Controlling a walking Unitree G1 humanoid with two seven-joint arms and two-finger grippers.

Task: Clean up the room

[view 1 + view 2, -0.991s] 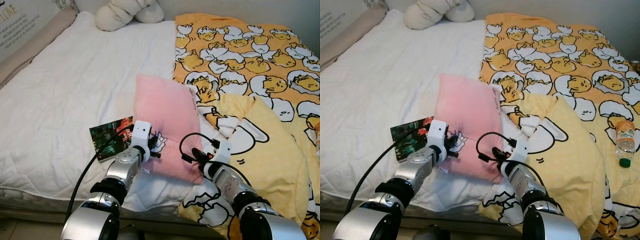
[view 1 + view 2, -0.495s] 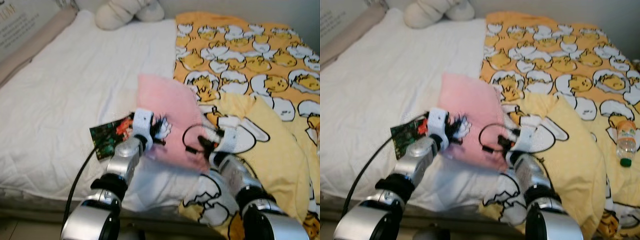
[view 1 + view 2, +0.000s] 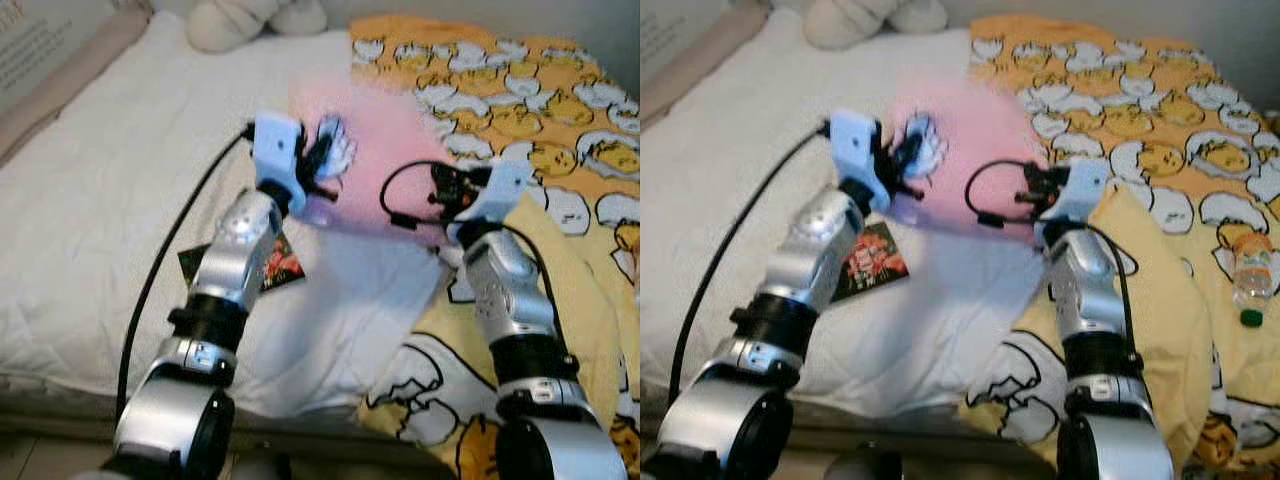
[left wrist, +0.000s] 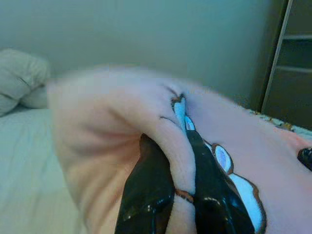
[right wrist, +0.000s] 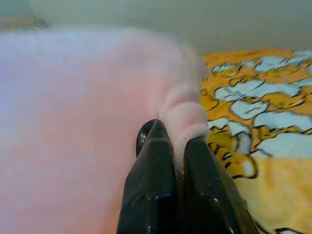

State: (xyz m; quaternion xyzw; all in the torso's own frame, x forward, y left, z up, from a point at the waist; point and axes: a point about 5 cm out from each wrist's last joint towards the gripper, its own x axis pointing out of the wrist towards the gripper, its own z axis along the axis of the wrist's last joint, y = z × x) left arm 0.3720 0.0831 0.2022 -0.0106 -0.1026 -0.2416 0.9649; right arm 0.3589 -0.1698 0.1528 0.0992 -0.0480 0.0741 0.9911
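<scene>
Pinching a thin fold of fabric apiece, the left gripper (image 4: 168, 195) and right gripper (image 5: 178, 195) each have their black fingers (image 4: 146, 195) closed tight on an edge of the pink pillow (image 3: 375, 150), which hangs raised between the two arms above the bed (image 3: 110, 180), blurred in both head views. Risk one: each hold takes only a ridge of cover rather than the body of the pillow, so in my judgement a quick swing or uneven pull could let the fabric slide out of one pair of fingers, leaving the pillow dangling from the other. Risk two: the black cable (image 3: 400, 200) looped at the right wrist lies close against the pillow and could snag it. Below the left arm a dark printed card (image 3: 868, 262) lies on the white sheet, near the bed's front edge; a dropped pillow could sweep it off. The yellow egg-print quilt (image 3: 560, 110) is bunched beside the right arm and may catch the pillow's lower corner. A bottle (image 3: 1247, 280) rests on that quilt, well apart from the lift.
</scene>
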